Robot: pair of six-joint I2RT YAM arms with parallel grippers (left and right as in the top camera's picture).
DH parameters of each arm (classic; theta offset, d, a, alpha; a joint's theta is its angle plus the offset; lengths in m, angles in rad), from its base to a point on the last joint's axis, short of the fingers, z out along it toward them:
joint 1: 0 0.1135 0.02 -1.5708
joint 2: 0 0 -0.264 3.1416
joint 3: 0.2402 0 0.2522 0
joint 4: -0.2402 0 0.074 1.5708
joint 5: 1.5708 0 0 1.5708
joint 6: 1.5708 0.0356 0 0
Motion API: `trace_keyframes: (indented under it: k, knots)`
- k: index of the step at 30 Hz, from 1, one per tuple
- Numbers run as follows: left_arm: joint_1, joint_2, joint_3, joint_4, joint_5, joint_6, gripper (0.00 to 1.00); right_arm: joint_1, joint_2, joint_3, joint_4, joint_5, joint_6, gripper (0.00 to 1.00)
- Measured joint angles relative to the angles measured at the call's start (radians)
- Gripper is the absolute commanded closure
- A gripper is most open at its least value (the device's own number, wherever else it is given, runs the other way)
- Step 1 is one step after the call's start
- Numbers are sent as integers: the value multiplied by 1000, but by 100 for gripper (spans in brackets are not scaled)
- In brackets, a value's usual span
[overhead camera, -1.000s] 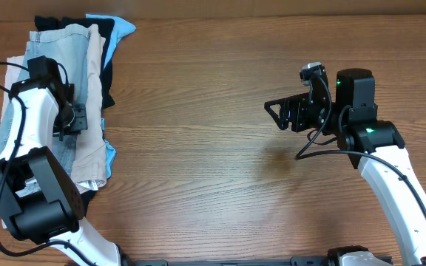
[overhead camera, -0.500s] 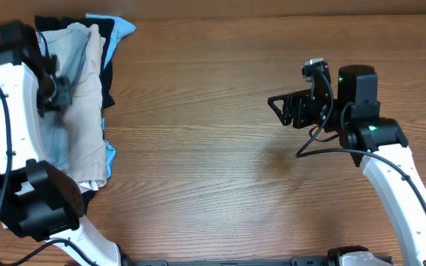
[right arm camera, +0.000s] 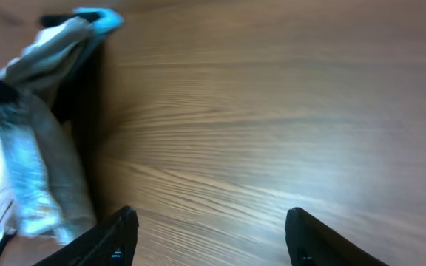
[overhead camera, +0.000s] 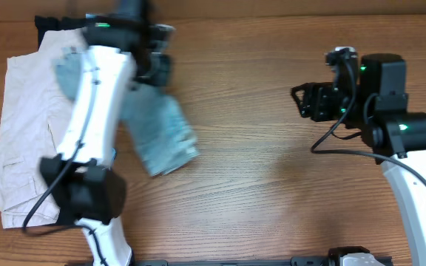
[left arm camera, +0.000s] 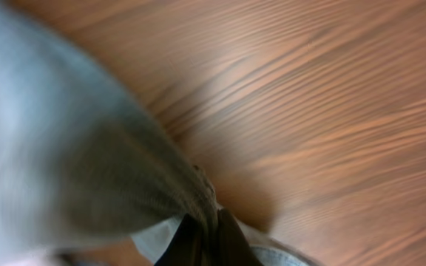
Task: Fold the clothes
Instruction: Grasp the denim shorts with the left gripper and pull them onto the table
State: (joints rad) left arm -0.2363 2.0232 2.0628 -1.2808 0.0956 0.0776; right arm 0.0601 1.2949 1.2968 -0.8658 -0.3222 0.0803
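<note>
- A robotics lab or test bench: the whole working surface is 1 plain wood-grain table (overhead camera: 272,192).
- 2 white-and-black robot arms, the left arm (overhead camera: 98,96) and the right arm (overhead camera: 413,185), rise from the table's near edge, with loose black cables (overhead camera: 331,130) looped along them.
- Practice garments are over the table's left half: beige cargo shorts (overhead camera: 24,148) and denim shorts (overhead camera: 157,133).

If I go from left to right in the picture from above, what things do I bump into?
beige cargo shorts → light-blue denim shorts → right gripper
</note>
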Motion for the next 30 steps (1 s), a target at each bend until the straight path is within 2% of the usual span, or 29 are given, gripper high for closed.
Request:
trace_keyframes:
  k: [2, 4, 5, 8, 11, 12, 15, 20, 25, 30]
  knots:
    - [-76, 58, 0, 74, 9, -14, 94, -61, 0, 0, -18, 11, 26, 32]
    - [-142, 123, 0, 161, 17, -26, 86, -124, 0, 0, -25, 18, 51, 32]
    - [-161, 143, 0, 196, 23, -39, 75, -169, 0, 0, -32, 20, 64, 32]
    - [-249, 240, 0, 365, 34, -44, 52, -241, 0, 0, -41, 24, 81, 28]
    - [-314, 284, -1, 475, 43, -49, 18, -301, 0, 0, -51, 25, 92, 26]
    - [-332, 286, -1, 494, 44, -50, 3, -315, 0, 0, -53, 26, 95, 25]
    - [-368, 286, 37, 477, 53, -57, 0, -331, 0, 0, -63, 26, 100, 22]
    - [-333, 285, 276, 217, 58, -89, 0, -310, 0, 0, -72, -23, 67, 22]
    - [-176, 279, 579, -50, 62, -110, 0, -192, 0, 0, -70, -64, 35, 24]
    - [39, 260, 770, -204, 55, -114, 0, 41, 27, 1, -18, -68, 19, 27]
